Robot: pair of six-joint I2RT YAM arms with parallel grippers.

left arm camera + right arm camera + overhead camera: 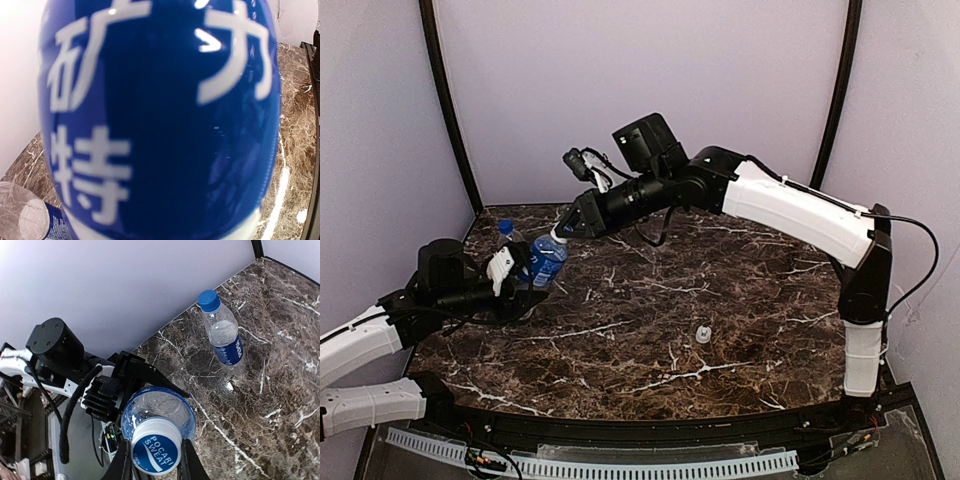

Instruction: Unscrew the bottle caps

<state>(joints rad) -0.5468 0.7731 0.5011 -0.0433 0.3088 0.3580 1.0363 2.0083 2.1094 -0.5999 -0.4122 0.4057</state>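
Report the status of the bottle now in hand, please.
Left gripper shut on Pocari Sweat bottle. Right gripper shut on its blue-and-white cap. Dark-blue-capped bottle stands apart, nothing in the way.

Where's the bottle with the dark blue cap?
In the top view the blue-capped bottle stands at the back left corner of the table, just behind the Pocari Sweat bottle in the left gripper.

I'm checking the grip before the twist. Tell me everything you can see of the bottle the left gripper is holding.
The bottle is small clear plastic, wrapped in a dark blue label with large white characters. Its cap, blue and white and printed POCARI SWEAT, is still on. It leans, top toward the right arm, with the left gripper clamped around its body and the right gripper pinching the cap.
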